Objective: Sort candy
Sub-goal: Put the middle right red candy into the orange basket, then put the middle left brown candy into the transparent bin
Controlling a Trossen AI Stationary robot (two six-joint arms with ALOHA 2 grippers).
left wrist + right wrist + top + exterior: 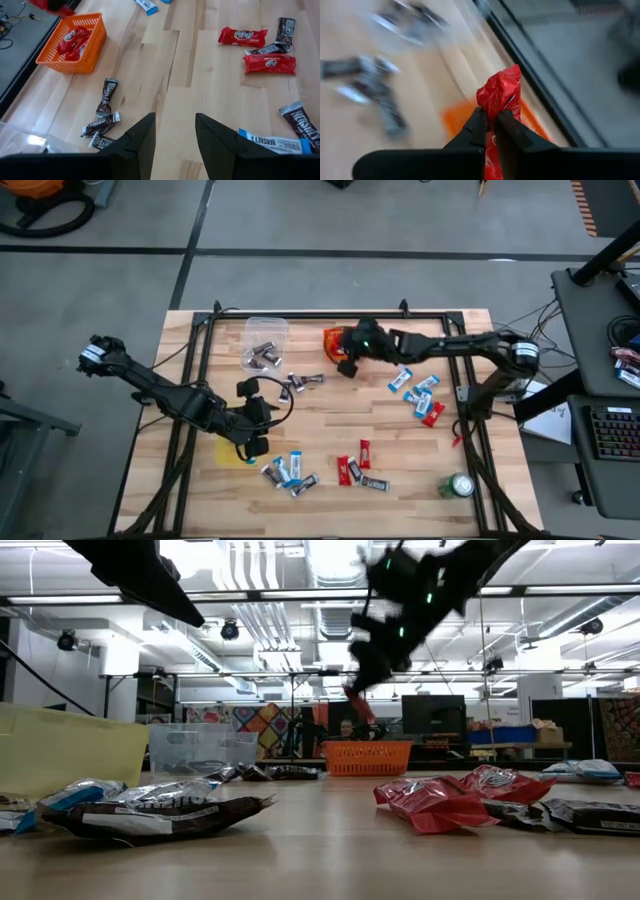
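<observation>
My right gripper (347, 363) is in the air at the far middle of the table, shut on a red wrapped candy (500, 92). The candy hangs just above the orange basket (331, 340), which holds red candy (72, 40). My left gripper (174, 137) stands open and empty above the table's near left. Loose candy lies flat on the wood: red bars (352, 470), blue-and-white bars (415, 385) and dark bars (300, 383). My right gripper pinches the red candy between its two fingers (479, 127), with the crumpled wrapper end (502, 82) sticking out past the fingertips. The fingers slant downward. The candy (359, 706) is lifted clear and dangles below the gripper, over the orange basket (370, 757).
A clear bin (265, 338) with dark bars stands at the far left of the table. A yellow bin (70, 745) sits near the left arm. A green can (460, 485) stands at the near right corner. A black frame rail (330, 315) runs along the far edge.
</observation>
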